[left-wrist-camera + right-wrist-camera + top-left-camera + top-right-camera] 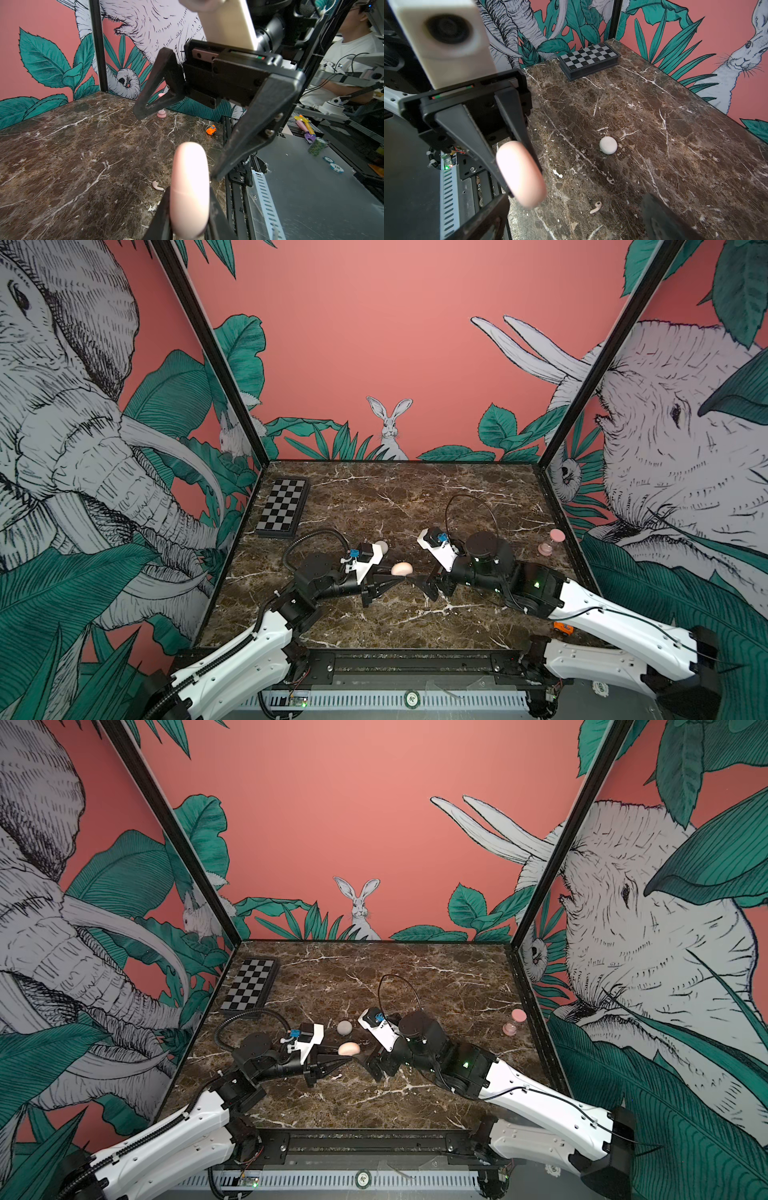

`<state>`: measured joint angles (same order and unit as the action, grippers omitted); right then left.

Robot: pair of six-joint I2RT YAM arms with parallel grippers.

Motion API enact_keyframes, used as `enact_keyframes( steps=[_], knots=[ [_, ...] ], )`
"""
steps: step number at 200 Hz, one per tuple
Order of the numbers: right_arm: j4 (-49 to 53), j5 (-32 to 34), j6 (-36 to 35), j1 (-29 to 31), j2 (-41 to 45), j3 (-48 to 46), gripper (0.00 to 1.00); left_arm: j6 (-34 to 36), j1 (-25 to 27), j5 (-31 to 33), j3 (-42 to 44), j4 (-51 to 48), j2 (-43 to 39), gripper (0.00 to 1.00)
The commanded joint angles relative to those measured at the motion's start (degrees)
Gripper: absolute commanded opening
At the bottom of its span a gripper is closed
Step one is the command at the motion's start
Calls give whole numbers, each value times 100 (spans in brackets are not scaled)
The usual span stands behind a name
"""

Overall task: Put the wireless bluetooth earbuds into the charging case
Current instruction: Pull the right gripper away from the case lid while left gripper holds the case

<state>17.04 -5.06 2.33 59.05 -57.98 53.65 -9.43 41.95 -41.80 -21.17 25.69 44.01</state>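
Observation:
My left gripper [397, 577] is shut on a closed, pale pink, puck-like charging case [401, 569] and holds it on edge high above the marble; the case [190, 191] sits between both fingers in the left wrist view. My right gripper [422, 587] faces it from the right, open wide, with nothing between its fingers; its fingertips stand just short of the case [521, 174]. One small whitish earbud [596, 207] lies on the marble below the two grippers; the earbud [157, 185] is untouched. I see no other earbud for certain.
A round grey-white case [344, 1028] lies just behind the grippers. A pink case [550, 541] with its lid up stands near the right wall. A chessboard box [282, 508] sits at the back left. An orange toy car [211, 131] is at the front right edge.

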Motion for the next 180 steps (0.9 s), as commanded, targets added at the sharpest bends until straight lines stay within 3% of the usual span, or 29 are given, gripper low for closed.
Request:
enact_keyframes(
  steps=[1,180],
  knots=[
    [-84,183,-95,68,-28,185,98,46,23,-258,37,233,6,0],
    [-39,929,-27,67,197,216,98,203,103,-540,1,85,1,0]
  ],
)
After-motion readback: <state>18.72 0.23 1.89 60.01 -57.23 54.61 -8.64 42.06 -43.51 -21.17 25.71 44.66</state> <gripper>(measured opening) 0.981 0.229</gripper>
